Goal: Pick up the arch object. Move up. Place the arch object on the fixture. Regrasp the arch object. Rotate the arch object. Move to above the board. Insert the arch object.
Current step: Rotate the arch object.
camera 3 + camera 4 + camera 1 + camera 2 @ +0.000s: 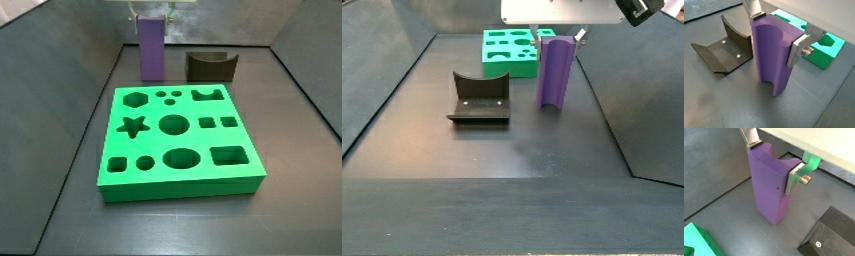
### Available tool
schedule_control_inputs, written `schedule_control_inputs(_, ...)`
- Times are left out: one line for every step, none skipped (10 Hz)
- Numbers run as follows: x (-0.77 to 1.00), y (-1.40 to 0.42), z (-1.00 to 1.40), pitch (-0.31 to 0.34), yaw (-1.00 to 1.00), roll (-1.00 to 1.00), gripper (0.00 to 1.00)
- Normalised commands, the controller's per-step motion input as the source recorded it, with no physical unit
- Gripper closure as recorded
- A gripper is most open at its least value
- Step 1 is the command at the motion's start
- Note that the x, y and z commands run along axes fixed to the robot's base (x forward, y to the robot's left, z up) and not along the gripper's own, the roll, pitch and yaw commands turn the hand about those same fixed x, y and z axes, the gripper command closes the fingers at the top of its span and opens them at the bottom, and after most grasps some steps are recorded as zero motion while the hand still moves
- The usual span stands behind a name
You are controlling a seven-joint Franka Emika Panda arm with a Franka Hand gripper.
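purple arch object stands upright on the dark grey floor, a smooth, matte block with a curved notch cut into its top end. gripper sits at that top end, its flat silver fingers clenched on the block's opposite sides. fixture, a dark bracket with a scooped seat, stands just beside it. bright green board with its shaped holes lies near, apart from both. grey walls enclose the floor.
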Motion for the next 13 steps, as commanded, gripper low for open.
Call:
schedule_control_inputs(-0.01, 0.03, -0.21, -0.030, -0.04, -0.04, 1.00)
schedule_control_inputs(0.00, 0.00, 0.00, -0.030, -0.04, 0.16, 0.00)
schedule_control_inputs(0.00, 0.00, 1.00, -0.026, 0.00, 0.13, 0.00)
schedule_control_inputs(-0.02, 0.00, 1.00, -0.003, 0.00, 0.12, 0.00)
schedule_control_inputs(-0.04, -0.01, 0.95, 0.029, 0.01, 0.09, 0.00)
schedule_control_inputs(-0.02, -0.01, 0.79, 0.046, 0.01, 0.06, 0.00)
schedule_control_inputs(0.00, -0.01, 0.55, 0.061, 0.01, 0.01, 0.00)
schedule_control_inputs(0.00, -0.01, 0.36, 0.075, 0.01, -0.02, 0.00)
schedule_control_inputs(0.01, 0.00, 0.19, 0.088, 0.01, -0.04, 0.00)
schedule_control_inputs(0.00, 0.08, 0.00, 0.007, 1.00, 0.00, 0.00)
schedule_control_inputs(0.00, 0.08, 0.00, 0.007, 1.00, 0.00, 0.00)
schedule_control_inputs(0.01, 0.06, 0.00, 0.007, 1.00, 0.00, 0.00)
schedule_control_inputs(0.01, 0.03, 0.00, 0.007, 1.00, 0.00, 0.00)
